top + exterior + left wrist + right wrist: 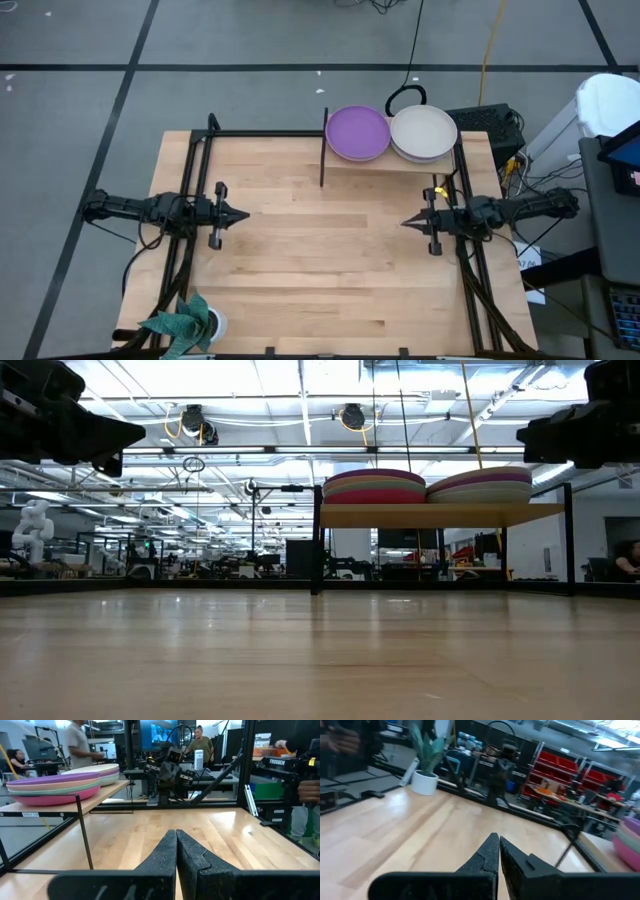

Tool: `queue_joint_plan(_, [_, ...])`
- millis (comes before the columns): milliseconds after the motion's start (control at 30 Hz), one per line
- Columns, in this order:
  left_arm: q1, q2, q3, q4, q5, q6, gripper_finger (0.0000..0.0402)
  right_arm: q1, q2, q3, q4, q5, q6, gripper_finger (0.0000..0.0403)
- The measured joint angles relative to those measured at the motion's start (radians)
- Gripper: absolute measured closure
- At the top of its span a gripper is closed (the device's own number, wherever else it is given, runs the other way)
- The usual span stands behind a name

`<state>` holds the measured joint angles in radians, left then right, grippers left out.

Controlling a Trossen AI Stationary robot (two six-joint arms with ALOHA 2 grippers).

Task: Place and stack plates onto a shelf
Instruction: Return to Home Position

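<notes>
A green potted plant (183,322) sits on the wooden tabletop's (320,260) corner.

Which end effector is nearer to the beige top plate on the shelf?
Right. The right end effector hovers on the same side of the table as the beige plate; the left end effector is opposite.

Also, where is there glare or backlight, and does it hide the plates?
Low view: bright ceiling lamps behind make the left gripper and right gripper dark shapes, but the plates on the shelf show their colours. Left wrist view: sheen on the table. High view: even light, no glare on the plates.
</notes>
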<state>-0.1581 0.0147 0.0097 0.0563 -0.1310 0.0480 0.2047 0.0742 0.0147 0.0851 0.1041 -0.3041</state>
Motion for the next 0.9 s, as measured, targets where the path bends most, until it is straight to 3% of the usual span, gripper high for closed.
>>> queue_joint_plan(367, [0.000,0.000,0.000,-0.001,-0.001,-0.008,0.0401,-0.152,0.000,0.000,-0.044,-0.058,0.008,0.0403])
queue_joint_plan(900, [0.000,-0.001,0.000,0.021,0.002,0.000,0.0401,-0.195,0.000,0.000,-0.057,-0.054,0.032,0.0403])
